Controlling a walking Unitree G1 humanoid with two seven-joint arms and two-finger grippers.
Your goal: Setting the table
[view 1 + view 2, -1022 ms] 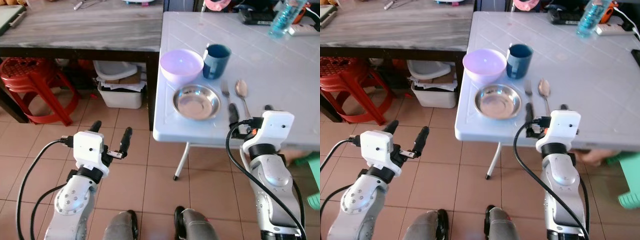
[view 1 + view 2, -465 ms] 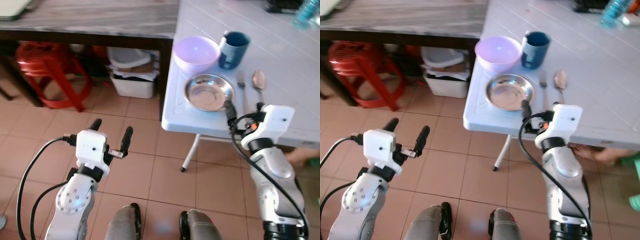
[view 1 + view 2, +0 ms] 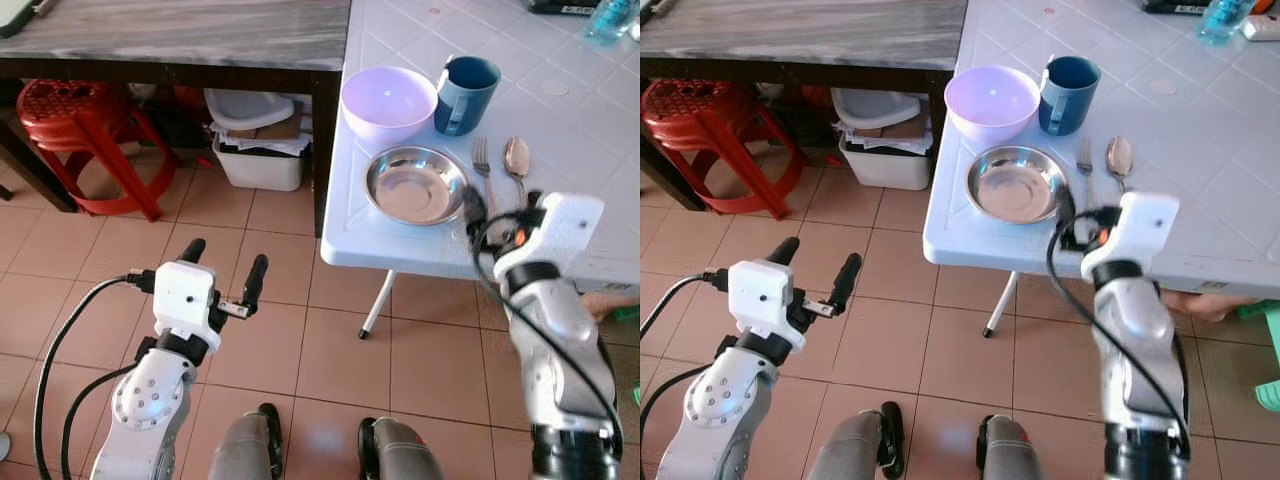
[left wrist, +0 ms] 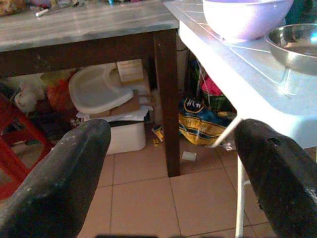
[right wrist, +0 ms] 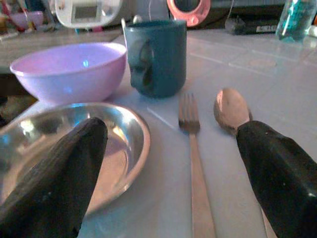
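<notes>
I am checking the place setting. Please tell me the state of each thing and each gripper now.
Bowl: upright, empty.
Mug: upright, beside the bowl.
Plate: flat, empty.
Fork: flat, right of the plate.
Spoon: flat, beside the fork.
Left gripper: open, over the floor.
Right gripper: open, at the fork.

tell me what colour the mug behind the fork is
Dark blue; the mug shows best in the right wrist view.
</notes>
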